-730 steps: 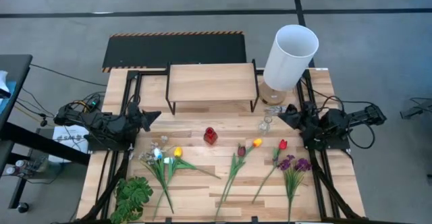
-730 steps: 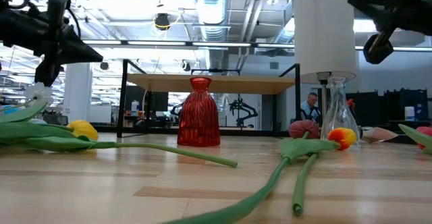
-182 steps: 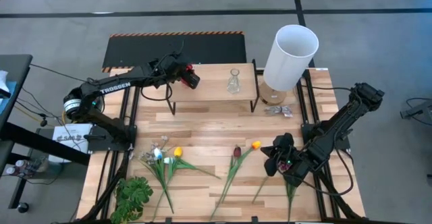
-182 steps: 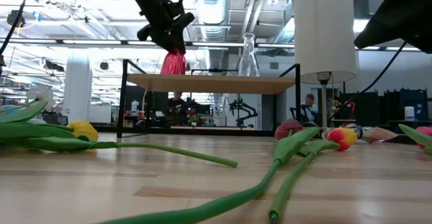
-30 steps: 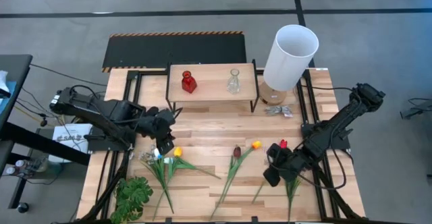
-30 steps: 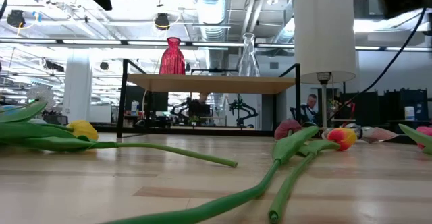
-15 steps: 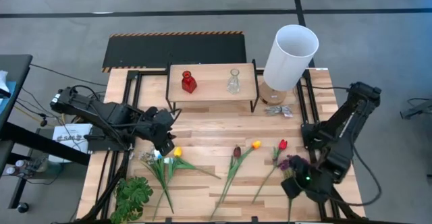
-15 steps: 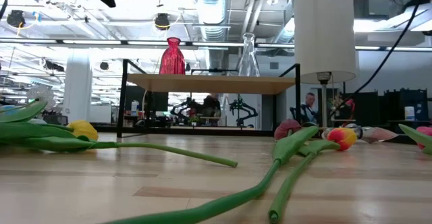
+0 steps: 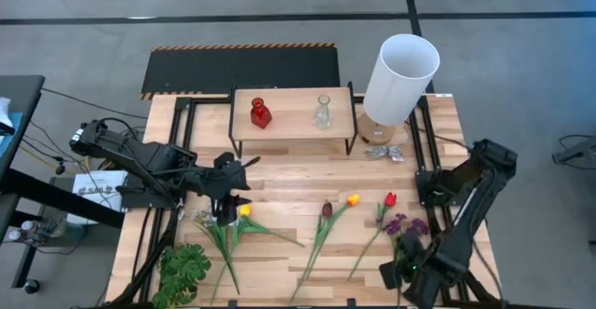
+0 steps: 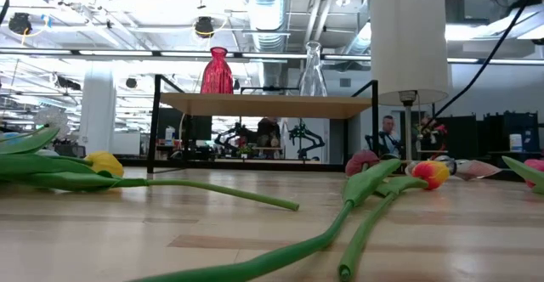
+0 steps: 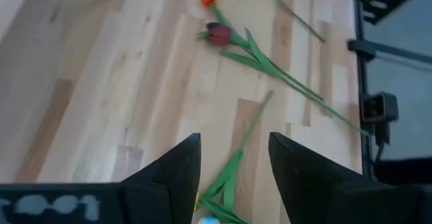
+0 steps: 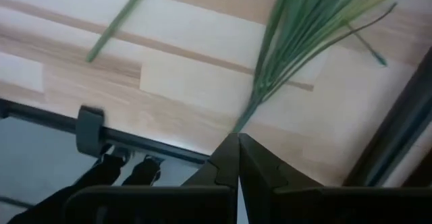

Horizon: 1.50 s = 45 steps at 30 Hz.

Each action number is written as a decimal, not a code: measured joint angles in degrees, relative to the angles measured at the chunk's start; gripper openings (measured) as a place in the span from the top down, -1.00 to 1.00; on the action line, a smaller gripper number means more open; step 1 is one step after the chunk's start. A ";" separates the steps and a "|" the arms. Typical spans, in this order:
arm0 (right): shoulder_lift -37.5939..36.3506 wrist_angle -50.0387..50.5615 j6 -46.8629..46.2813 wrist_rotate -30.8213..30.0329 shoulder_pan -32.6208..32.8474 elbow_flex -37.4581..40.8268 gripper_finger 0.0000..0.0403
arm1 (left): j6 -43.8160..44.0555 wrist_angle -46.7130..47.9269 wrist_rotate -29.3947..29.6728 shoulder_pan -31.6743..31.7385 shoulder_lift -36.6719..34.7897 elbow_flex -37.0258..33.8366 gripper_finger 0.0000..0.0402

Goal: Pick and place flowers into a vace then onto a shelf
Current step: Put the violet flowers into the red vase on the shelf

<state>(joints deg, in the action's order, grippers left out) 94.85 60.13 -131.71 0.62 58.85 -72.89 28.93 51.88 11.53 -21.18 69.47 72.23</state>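
Observation:
Several flowers lie flat on the table: a yellow tulip beside small white blossoms, a maroon tulip, an orange tulip, a red tulip and a purple bunch. A red vase and a clear glass vase stand on the shelf. My left gripper hovers open over the yellow tulip and blossoms, with a green stem ahead of its fingers. My right gripper is shut at the near edge, just short of the purple bunch's stem ends.
A tall white cylinder stands at the far right beside the shelf. A green leafy plant lies at the near left corner. Black frame rails run along both table sides. Bare wood lies between the shelf and the flower row.
My right gripper, still shut, has swung from beside the red tulip toward the table's near edge, ending at the purple bunch's stem ends. My left gripper has edged toward the near edge and a little right, over the yellow tulip. The maroon and orange tulips have shifted slightly; the other flowers have stayed in place.

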 joint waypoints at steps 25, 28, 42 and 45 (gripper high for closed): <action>9.27 7.39 2.25 3.59 0.00 -0.87 0.17 | -0.53 -0.70 -0.35 -2.76 0.00 0.00 0.19; 11.29 7.05 1.65 3.68 0.00 -0.80 0.10 | -0.01 -1.30 -0.29 -2.74 0.00 0.00 0.19; 17.66 -1.66 1.08 3.41 -0.35 -0.85 0.13 | 0.20 -2.80 -0.25 -2.72 0.00 0.00 0.19; 18.05 -0.64 1.04 3.41 -0.66 -0.82 0.16 | 0.19 -2.82 -0.53 -2.72 0.00 0.00 0.19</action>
<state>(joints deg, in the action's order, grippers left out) 112.90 59.49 -130.67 4.03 58.19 -73.71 29.12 49.06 11.00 -23.90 69.47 72.23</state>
